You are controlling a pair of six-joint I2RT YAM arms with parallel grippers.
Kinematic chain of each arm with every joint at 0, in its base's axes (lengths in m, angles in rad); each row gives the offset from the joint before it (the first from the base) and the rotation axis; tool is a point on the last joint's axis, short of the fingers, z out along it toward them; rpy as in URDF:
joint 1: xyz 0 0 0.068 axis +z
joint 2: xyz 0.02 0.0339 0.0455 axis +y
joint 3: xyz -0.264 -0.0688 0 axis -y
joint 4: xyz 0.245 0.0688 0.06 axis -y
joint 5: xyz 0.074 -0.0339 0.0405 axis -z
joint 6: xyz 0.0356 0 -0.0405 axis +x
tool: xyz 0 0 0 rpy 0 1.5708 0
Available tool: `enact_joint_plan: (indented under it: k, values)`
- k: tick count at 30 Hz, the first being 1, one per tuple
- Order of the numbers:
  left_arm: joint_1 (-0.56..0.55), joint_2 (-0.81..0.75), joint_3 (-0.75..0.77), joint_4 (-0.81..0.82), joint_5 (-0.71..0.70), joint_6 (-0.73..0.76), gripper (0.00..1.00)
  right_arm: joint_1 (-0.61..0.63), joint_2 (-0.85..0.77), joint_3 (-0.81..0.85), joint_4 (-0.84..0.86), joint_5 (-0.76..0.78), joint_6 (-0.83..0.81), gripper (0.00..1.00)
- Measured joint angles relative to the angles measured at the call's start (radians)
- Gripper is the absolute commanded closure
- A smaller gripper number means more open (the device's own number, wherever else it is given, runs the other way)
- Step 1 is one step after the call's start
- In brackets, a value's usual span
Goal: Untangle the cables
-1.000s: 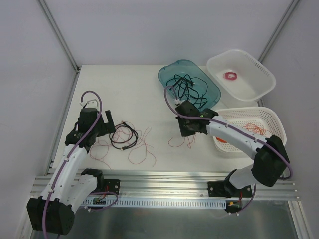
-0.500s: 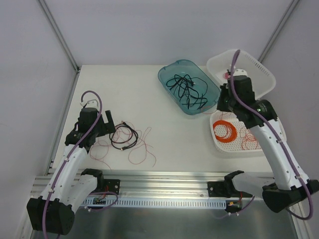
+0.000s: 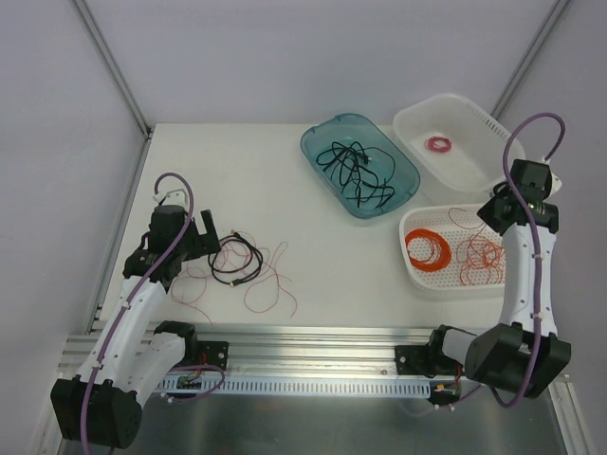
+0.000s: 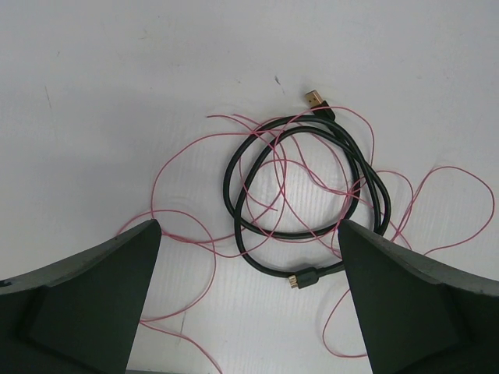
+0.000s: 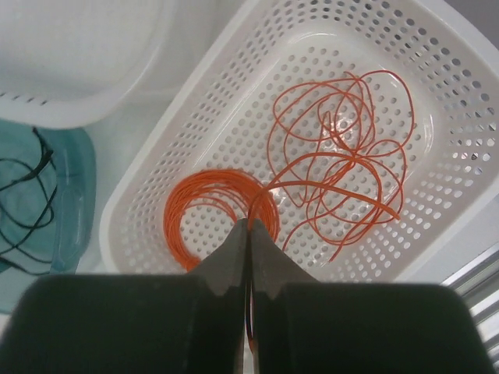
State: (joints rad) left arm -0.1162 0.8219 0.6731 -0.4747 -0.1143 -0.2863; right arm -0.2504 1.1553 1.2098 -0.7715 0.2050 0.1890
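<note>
White table [image 3: 285, 180] inside pale grey walls [image 3: 285, 57], slotted aluminium rail [image 3: 313, 355] along near edge; perforated white basket [image 3: 446, 290] at right; cables [image 3: 237, 263] in loose tangle on bare tabletop front-left, left gripper [image 4: 249, 234] splayed wide just beside them, gripping nothing; right gripper [image 5: 249, 226] pinched tight on red wire [image 5: 335, 167] over basket.

White table [image 3: 247, 180] carries the cables [image 3: 237, 263] (tangled), teal tray [image 3: 356, 124], white tub [image 3: 467, 163], white basket [image 3: 446, 285].
</note>
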Motion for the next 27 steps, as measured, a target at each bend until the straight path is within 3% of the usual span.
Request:
enact_joint_plan:
  k: [7, 10, 13, 14, 17, 21, 27]
  values:
    - [0.000, 0.000, 0.000, 0.000, 0.007, 0.000, 0.01, -0.138, 0.161, -0.031, 0.081, 0.043, 0.100, 0.99]
    - [0.000, 0.000, 0.000, 0.000, 0.010, 0.000, 0.01, -0.180, 0.216, -0.031, 0.093, 0.048, 0.129, 0.89]
    - [0.000, 0.000, 0.000, 0.000, 0.010, 0.000, 0.01, -0.193, 0.264, -0.031, 0.095, 0.055, 0.161, 0.61]
    - [0.000, 0.000, 0.000, 0.000, 0.010, 0.000, 0.01, -0.193, 0.273, -0.031, 0.094, 0.059, 0.172, 0.40]
    - [0.000, 0.000, 0.000, 0.000, 0.010, 0.000, 0.01, -0.193, 0.275, -0.031, 0.093, 0.068, 0.195, 0.14]
    - [0.000, 0.000, 0.000, 0.000, 0.011, 0.000, 0.01, -0.193, 0.242, -0.032, 0.093, 0.066, 0.211, 0.00]
    - [0.000, 0.001, 0.000, 0.000, 0.029, 0.000, 0.01, -0.151, 0.098, -0.033, 0.094, 0.026, 0.190, 0.03]
